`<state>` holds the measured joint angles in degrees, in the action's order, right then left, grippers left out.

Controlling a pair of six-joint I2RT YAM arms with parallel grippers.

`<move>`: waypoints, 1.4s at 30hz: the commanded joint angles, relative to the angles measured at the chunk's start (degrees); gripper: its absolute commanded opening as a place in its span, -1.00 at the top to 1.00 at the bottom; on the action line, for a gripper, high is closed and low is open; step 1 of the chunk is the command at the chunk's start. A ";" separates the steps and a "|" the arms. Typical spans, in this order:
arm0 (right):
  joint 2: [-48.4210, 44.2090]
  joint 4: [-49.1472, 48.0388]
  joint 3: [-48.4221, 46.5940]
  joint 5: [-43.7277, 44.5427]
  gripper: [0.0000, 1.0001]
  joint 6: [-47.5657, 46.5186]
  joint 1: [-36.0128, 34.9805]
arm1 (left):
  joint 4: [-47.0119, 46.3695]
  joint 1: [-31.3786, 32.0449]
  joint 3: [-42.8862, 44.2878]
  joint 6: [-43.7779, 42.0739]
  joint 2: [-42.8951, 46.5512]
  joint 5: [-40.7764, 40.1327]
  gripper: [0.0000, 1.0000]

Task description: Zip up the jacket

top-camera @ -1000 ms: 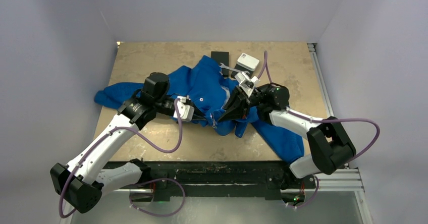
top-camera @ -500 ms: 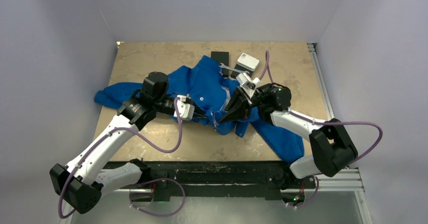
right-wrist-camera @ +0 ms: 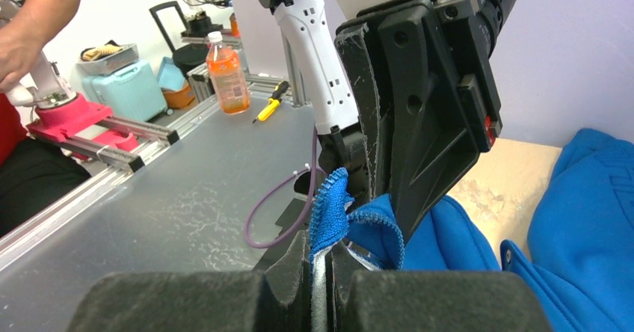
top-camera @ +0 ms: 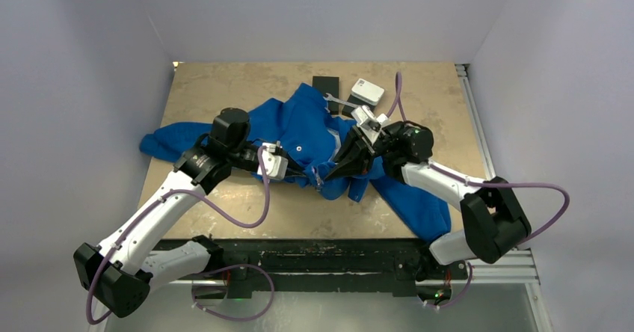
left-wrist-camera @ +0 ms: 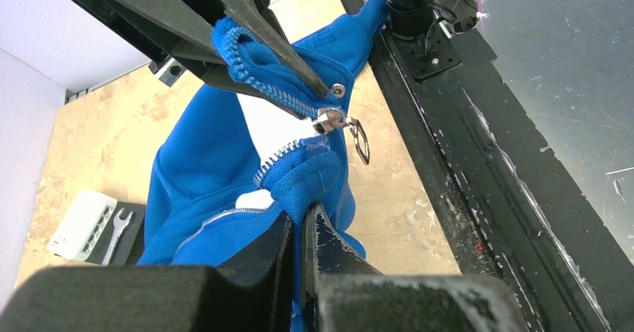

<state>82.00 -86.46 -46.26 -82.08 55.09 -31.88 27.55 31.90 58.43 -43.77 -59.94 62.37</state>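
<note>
Blue fabric pretty much everywhere here. The jacket (top-camera: pixel 299 126) is crumpled across the middle of the tan table (top-camera: pixel 224 85), with one sleeve trailing off to the left and another part running down toward the right arm's base. White lining shows where the front is open.

Both arms meet at the jacket's near hem, right in the centre. The left gripper (top-camera: pixel 303 175) is clenched on one side of the open front. Its wrist view shows the fingers (left-wrist-camera: pixel 333 251) pressed together on a folded blue corner with zipper teeth running up it. The right gripper (top-camera: pixel 327 173) is clamped on the other side, pinching the toothed edge. In its own camera the blue tape sticks up between the closed fingers (right-wrist-camera: pixel 291 263).

The two pinched corners sit just beside each other, lifted well off the table. The silver slider (left-wrist-camera: pixel 327 119) hangs at the bottom of the right-held edge, with its pull tab (left-wrist-camera: pixel 361 141) dangling free.

Behind the jacket, at the far side, there's a black pad (top-camera: pixel 326 85), a wrench (top-camera: pixel 338 105) and a white box (top-camera: pixel 368 91).
</note>
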 commanded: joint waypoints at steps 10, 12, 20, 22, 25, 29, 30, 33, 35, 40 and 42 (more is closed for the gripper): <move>0.42 -7.78 -3.57 1.39 1.00 -0.28 -0.44 | -0.94 0.48 -0.81 -3.31 1.66 2.32 1.00; 0.44 -7.39 -3.35 1.17 1.00 -0.49 -0.39 | -0.92 0.47 -0.95 -3.38 1.76 1.96 1.00; -1.49 -5.12 -0.49 0.35 1.00 -2.03 -0.45 | -4.66 0.43 -0.97 0.99 2.58 1.04 1.00; -2.01 -3.34 -0.25 0.37 1.00 -3.15 -0.38 | -5.55 0.44 -1.08 1.72 2.63 1.32 1.00; -3.24 2.54 -0.26 0.70 1.00 -7.39 -0.37 | -7.39 0.44 -1.13 3.66 2.64 1.26 1.00; -5.78 19.56 -2.50 2.45 1.00 -20.55 -0.45 | -6.66 0.40 -1.28 3.17 2.64 1.96 1.00; -6.55 25.48 -3.65 3.02 1.00 -25.03 -0.44 | -5.93 0.44 -1.42 2.42 2.64 1.97 1.00; -7.41 40.66 -7.03 4.13 1.00 -37.15 -0.49 | -4.55 0.44 -1.56 0.66 2.62 1.80 1.00; -7.46 44.59 -8.08 4.21 1.00 -39.72 -0.53 | -4.46 0.44 -1.61 0.33 2.64 2.06 1.00; -7.29 45.01 -8.25 4.12 1.00 -39.71 -0.57 | -4.08 0.50 -1.81 -0.73 2.80 2.06 1.00; -7.47 45.66 -8.23 3.85 1.00 -39.71 -0.59 | -3.20 0.52 -1.77 -1.64 2.94 1.78 1.00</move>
<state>75.88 -44.56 -52.16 -80.01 19.40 -32.10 24.14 32.01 56.42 -43.09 -58.48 61.32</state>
